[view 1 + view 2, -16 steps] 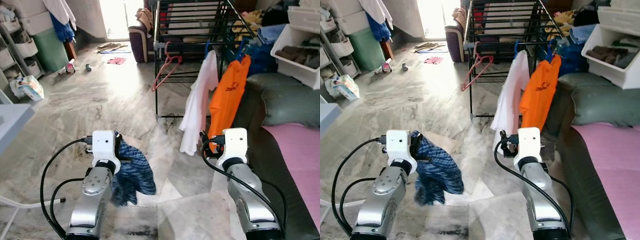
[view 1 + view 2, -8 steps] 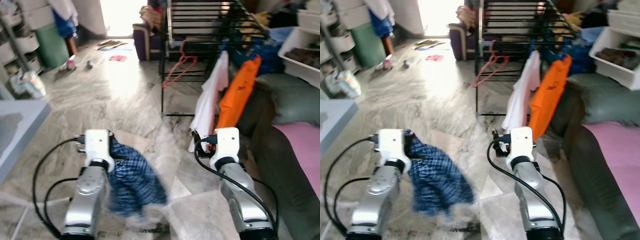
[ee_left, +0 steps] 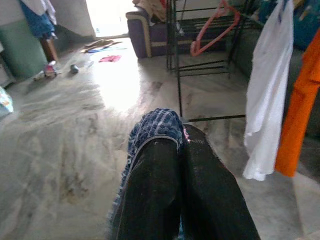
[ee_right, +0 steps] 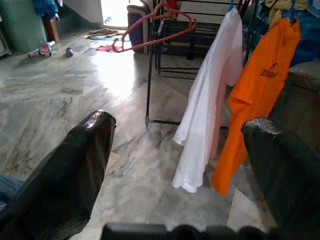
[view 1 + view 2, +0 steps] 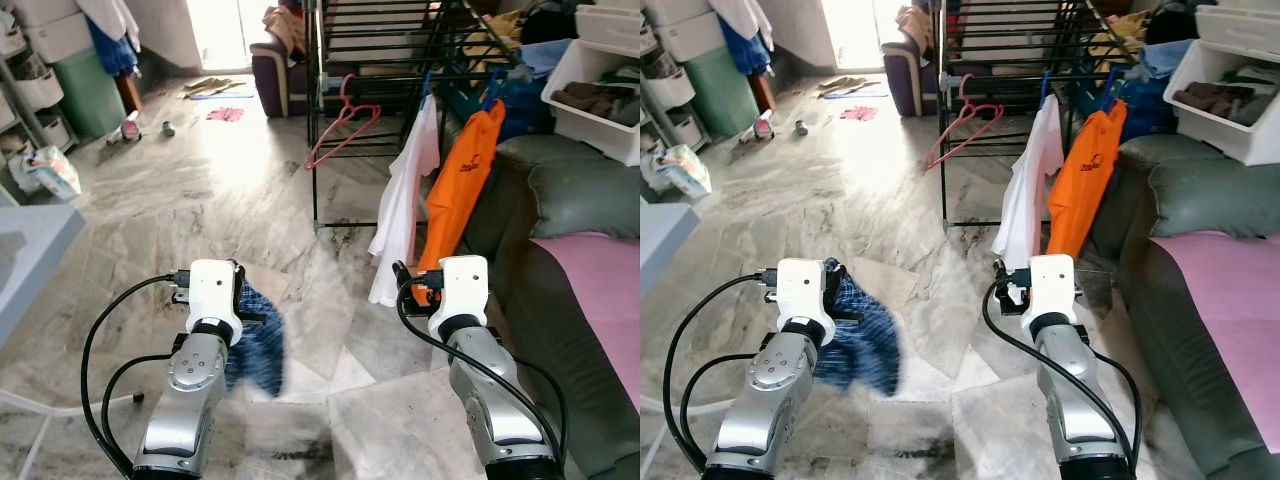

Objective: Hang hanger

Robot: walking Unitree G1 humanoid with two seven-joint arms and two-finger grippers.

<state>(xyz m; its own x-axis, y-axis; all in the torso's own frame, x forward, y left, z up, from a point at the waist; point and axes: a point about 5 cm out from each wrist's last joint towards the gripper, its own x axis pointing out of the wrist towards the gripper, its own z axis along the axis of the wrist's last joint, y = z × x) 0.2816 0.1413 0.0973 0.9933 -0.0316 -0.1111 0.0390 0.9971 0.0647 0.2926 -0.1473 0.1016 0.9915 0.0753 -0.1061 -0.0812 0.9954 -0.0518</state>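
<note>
Blue checked cloth (image 5: 258,340) hangs from the left gripper (image 3: 176,145), whose fingers are pressed together on it. The right gripper (image 4: 182,145) is spread wide, holding nothing. Ahead of it stand a white shirt (image 4: 207,105) and an orange shirt (image 4: 255,100) on the drying rack (image 5: 400,60); a pink hanger (image 5: 340,125) dangles farther off on that rack.

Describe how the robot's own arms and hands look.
Both arms are silver metal tubes with round joints, each topped by a white boxy wrist block. Black cables loop beside them. The left hand and right hand each have two long, black, textured fingers.
</note>
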